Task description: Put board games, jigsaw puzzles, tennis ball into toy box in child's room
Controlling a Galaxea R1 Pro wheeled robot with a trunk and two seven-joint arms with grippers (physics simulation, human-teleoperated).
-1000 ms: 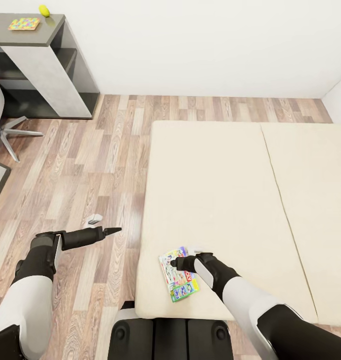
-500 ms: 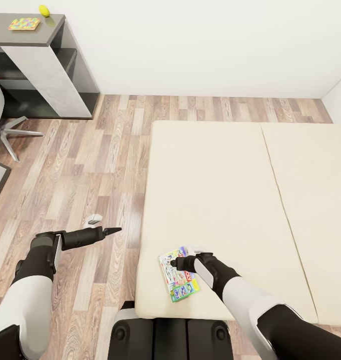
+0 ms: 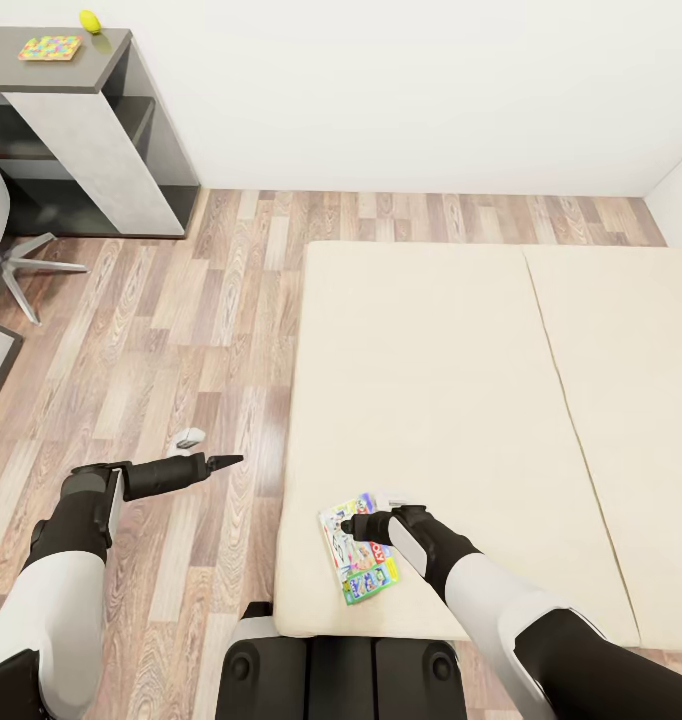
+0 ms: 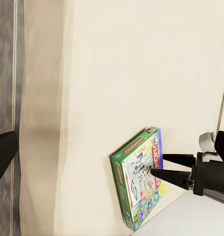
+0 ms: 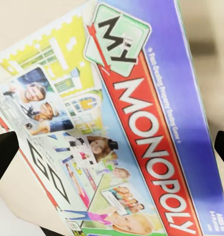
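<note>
- Monopoly board game (image 3: 356,548) lies flat on the beige bed (image 3: 461,400), at the near corner by the mattress edge; lid reads "My Monopoly" in the right wrist view (image 5: 116,128)
- right gripper (image 3: 349,524) sits directly above the box, fingers pointing toward the floor side; in the left wrist view (image 4: 156,167) its two dark fingers stand parted with a gap between the tips, over the lid; contact with the box not clear
- left gripper (image 3: 226,461) hangs over the wood floor (image 3: 161,340) beside the bed, well apart from the box; in the head view the fingers read as one dark point, so cannot tell whether jaws are apart or together
- small pale piece just beyond the left gripper is part of the left wrist
- far corner: dark grey table section (image 3: 91,70) carries one jigsaw puzzle (image 3: 49,47) and the yellow tennis ball (image 3: 88,20), the two near each other but apart
- chair legs (image 3: 26,270) at the left edge of the head view
</note>
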